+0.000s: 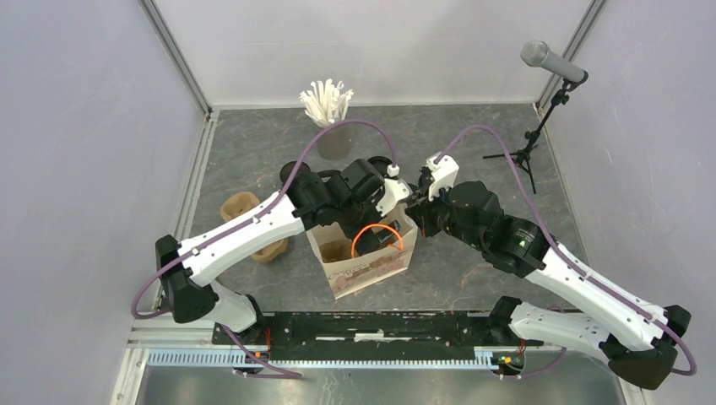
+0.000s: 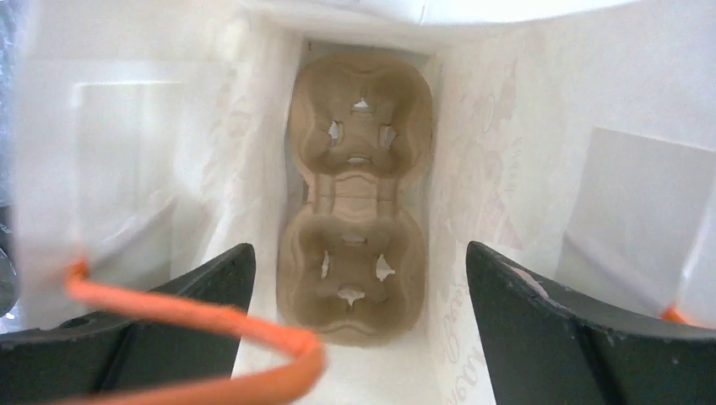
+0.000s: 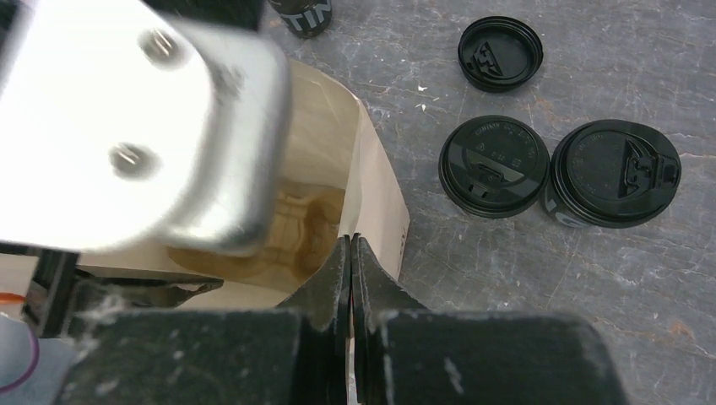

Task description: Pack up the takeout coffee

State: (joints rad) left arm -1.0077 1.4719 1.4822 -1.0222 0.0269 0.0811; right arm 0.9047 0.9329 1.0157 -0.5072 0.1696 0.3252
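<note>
Left end effector wide open, empty, inside bag's mouth. Right end effector pinched shut on bag rim. Lidded cups just beside bag, apparently nearer right arm.

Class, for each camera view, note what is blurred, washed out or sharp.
Left wrist: the paper bag walls are washed out by glare, the orange handle is blurred, the cup carrier fairly clear. Right wrist: the near white arm part is blurred, the black lids sharp. Top external: evenly lit, sharp.
</note>
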